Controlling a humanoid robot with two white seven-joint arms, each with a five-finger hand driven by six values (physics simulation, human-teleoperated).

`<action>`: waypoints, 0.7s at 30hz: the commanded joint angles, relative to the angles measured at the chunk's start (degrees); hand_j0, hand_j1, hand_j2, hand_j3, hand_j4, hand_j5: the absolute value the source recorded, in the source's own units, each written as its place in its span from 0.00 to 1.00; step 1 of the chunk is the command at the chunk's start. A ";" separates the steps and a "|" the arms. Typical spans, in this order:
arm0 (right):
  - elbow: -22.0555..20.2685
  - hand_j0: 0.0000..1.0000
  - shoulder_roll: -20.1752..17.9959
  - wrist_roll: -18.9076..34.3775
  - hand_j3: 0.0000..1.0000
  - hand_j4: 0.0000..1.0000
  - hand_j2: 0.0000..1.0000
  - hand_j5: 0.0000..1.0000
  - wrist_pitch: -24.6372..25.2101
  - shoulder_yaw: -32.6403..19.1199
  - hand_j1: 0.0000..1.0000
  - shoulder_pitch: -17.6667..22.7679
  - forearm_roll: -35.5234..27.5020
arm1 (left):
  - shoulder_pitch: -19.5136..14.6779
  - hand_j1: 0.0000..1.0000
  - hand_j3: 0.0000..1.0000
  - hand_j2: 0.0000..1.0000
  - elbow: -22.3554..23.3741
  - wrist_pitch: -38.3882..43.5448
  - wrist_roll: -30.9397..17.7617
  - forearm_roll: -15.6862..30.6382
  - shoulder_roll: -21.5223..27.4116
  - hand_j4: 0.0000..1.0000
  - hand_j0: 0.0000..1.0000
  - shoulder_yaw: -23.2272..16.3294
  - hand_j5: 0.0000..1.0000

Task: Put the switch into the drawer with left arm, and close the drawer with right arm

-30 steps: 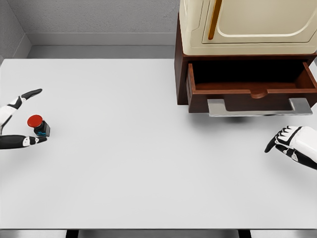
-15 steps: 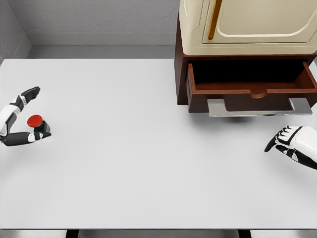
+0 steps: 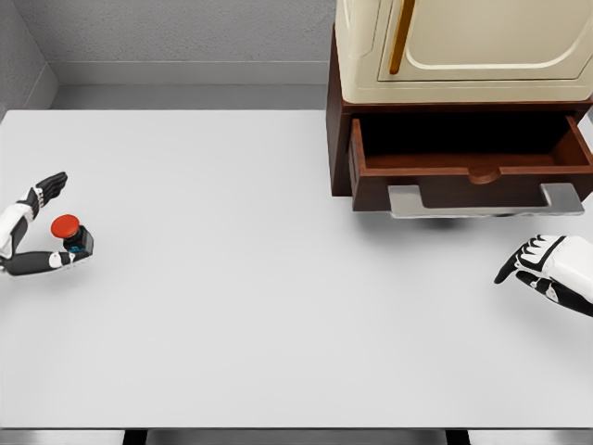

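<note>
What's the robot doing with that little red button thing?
The robot's left hand is at the far left of the white table, its fingers spread around a small switch with a red button on top. The fingers don't look closed on it yet. Across the table, a brown drawer under a cream cabinet stands pulled open and looks empty. The right hand hovers above the table just in front of the drawer, holding nothing.
</note>
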 commanded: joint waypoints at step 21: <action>-0.02 0.48 -0.13 -0.02 0.48 0.48 0.48 0.48 -0.04 -0.02 0.48 0.00 -0.34 | -0.44 0.76 0.76 0.76 3.45 0.27 0.09 -0.85 0.12 0.76 0.76 -1.31 0.76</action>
